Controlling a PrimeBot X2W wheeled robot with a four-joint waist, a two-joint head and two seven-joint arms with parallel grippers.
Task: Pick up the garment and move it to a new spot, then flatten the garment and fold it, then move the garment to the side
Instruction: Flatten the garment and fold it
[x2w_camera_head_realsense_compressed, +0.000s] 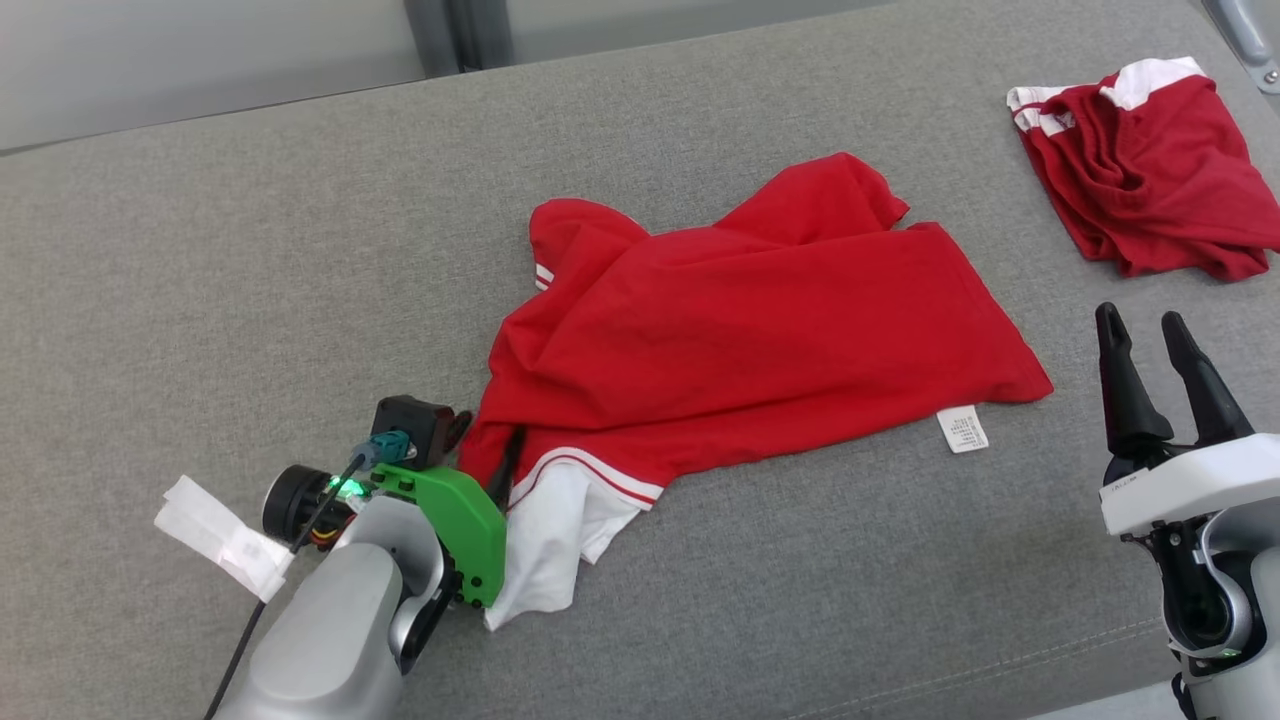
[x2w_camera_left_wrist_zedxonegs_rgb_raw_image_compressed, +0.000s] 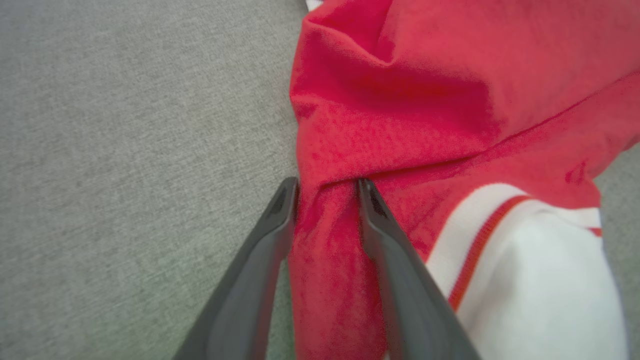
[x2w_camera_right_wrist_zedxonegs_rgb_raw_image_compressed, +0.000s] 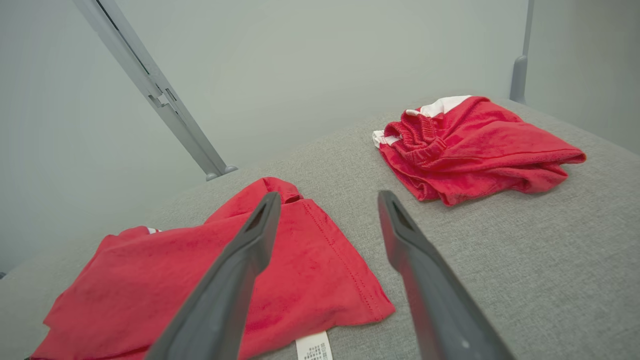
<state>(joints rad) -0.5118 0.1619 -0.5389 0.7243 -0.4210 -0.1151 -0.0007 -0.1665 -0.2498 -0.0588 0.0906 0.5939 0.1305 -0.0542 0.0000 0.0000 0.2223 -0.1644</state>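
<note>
Straddling a bunched fold beside the white-trimmed corner, the left hand (x2w_camera_left_wrist_zedxonegs_rgb_raw_image_compressed: 327, 187) is open at the red garment (x2w_camera_head_realsense_compressed: 760, 340), which lies rumpled in the middle of the grey cushioned surface (x2w_camera_head_realsense_compressed: 250, 250). Further right, the right hand (x2w_camera_head_realsense_compressed: 1140, 318) hovers released, apart from the hem, with a second red garment (x2w_camera_head_realsense_compressed: 1150, 180) beyond. The pick-up seems to be starting; next comes lifting the cloth clear and carrying it to a free spot.

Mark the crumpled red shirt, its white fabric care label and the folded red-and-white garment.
crumpled red shirt (x2w_camera_head_realsense_compressed: 760, 340): head view, middle of its body.
white fabric care label (x2w_camera_head_realsense_compressed: 963, 428): head view, centre of the tag.
folded red-and-white garment (x2w_camera_head_realsense_compressed: 1150, 180): head view, top red layer.
</note>
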